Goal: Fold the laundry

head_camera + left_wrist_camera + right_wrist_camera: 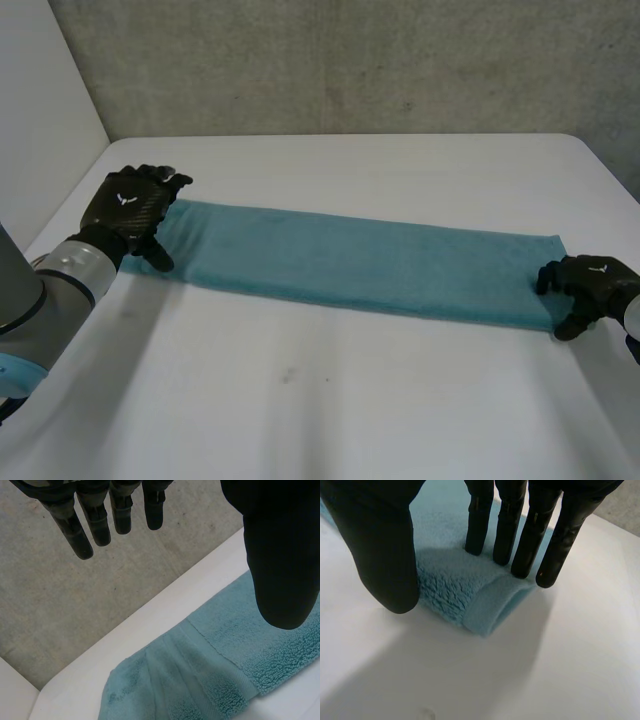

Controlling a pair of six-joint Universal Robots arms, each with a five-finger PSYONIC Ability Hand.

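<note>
A teal towel (pixel 370 265), folded into a long narrow strip, lies slantwise across the white table (pixel 330 400). My left hand (pixel 128 205) hovers over the strip's left end with its fingers straight and apart, holding nothing. In the left wrist view that end of the towel (pixel 225 670) lies rumpled below the left hand (pixel 280 555). My right hand (pixel 592 280) sits on the strip's right end. In the right wrist view the fingers (pixel 510 530) press into the towel (pixel 450 585) and the thumb (pixel 380 545) meets its near edge, with the cloth bunched up between them.
A grey concrete wall (pixel 350 60) runs behind the table's far edge. A white panel (pixel 40 100) stands at the far left. Bare tabletop spreads in front of the towel and beyond it.
</note>
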